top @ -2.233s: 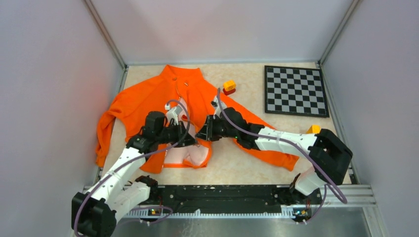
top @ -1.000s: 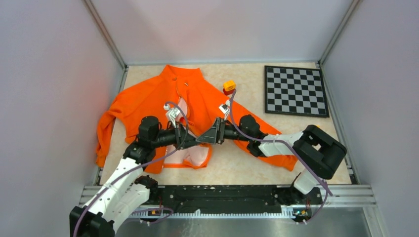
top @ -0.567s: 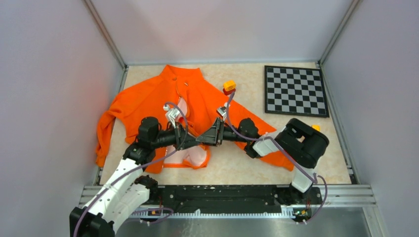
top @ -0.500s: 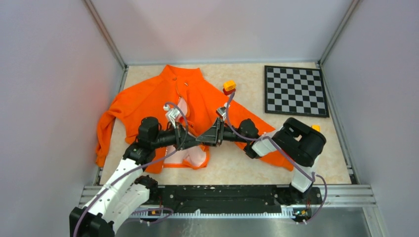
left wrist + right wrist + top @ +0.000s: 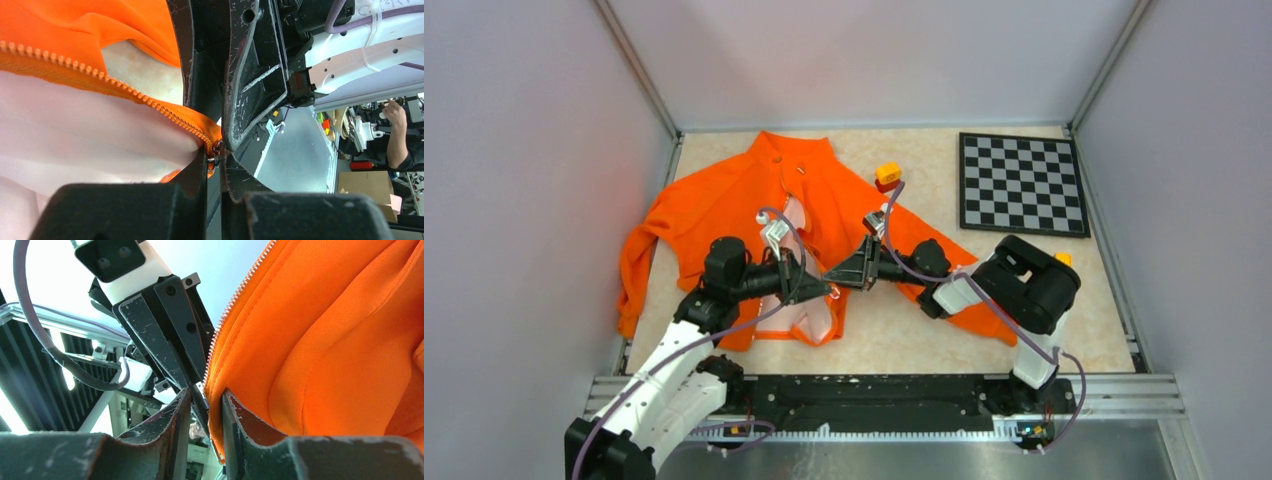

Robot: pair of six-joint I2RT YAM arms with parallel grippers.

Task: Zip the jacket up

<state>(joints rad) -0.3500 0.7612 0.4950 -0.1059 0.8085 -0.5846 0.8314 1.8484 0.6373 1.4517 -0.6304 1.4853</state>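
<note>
left gripper [image 5: 822, 291] narrow, pinched on the bottom zipper end of the jacket [image 5: 724, 195]. right gripper [image 5: 836, 277] partly open, around the other front edge, its tips just beside the left's. jacket lies spread on the counter [image 5: 894, 335], left of centre, collar at far side, front open low down.

One jacket [image 5: 724, 200], one checkerboard [image 5: 1022, 183], two blocks [image 5: 887, 176] (one mostly hidden).

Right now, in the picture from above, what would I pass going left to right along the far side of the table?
The orange jacket's collar → small yellow and red block → checkerboard.
</note>
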